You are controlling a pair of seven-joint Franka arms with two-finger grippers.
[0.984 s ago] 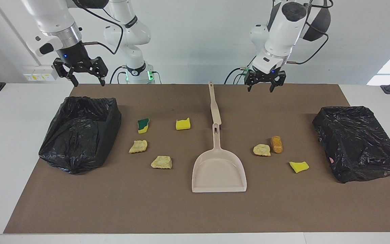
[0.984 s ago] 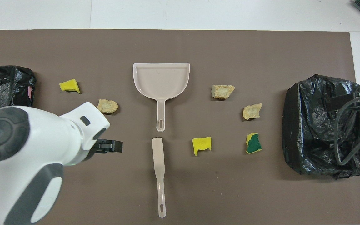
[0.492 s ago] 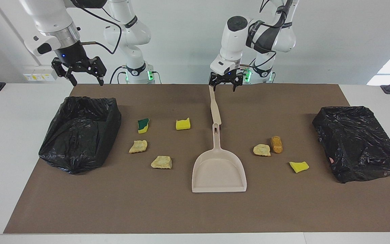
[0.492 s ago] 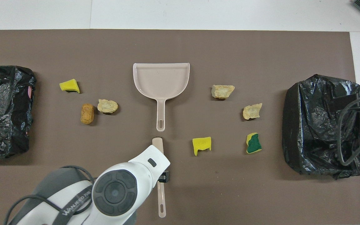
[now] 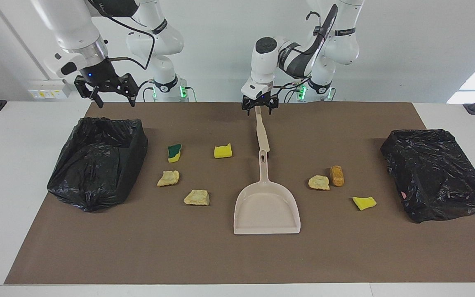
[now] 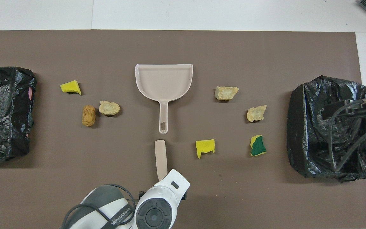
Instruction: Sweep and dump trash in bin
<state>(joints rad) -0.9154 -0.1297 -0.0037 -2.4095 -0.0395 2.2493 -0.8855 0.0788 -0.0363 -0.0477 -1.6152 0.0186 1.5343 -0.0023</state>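
The trash is seven sponge scraps scattered on the brown mat [image 5: 229, 260] either side of the dustpan [image 5: 266, 210], none swept up yet. Toward the right arm's end of the dustpan sit four: a green-and-yellow chunk [image 5: 174, 152], a yellow chunk [image 5: 223, 151], and two pale beige pieces [image 5: 168, 178] [image 5: 197, 197]. Toward the left arm's end there's another beige piece [image 5: 318, 182] touching or just beside an orange-brown chunk [image 5: 337, 175], plus a yellow wedge [image 5: 364, 202].

The brush [image 5: 261, 130] lies handle-first toward the robots, in line with the dustpan's handle and just nearer to the robots, so it's easy to grab from their end. The left gripper [image 5: 259, 106] is right over the end of that handle, fingers apart, looks like it's lining up to pick it up, not gripping yet I think. The right gripper [image 5: 111, 95] hangs with fingers spread above the mat's edge by the black bin [image 5: 97, 161] at its end of the dustpan, just starting to move. A second bin [image 5: 435, 173] sits at the left arm's end.
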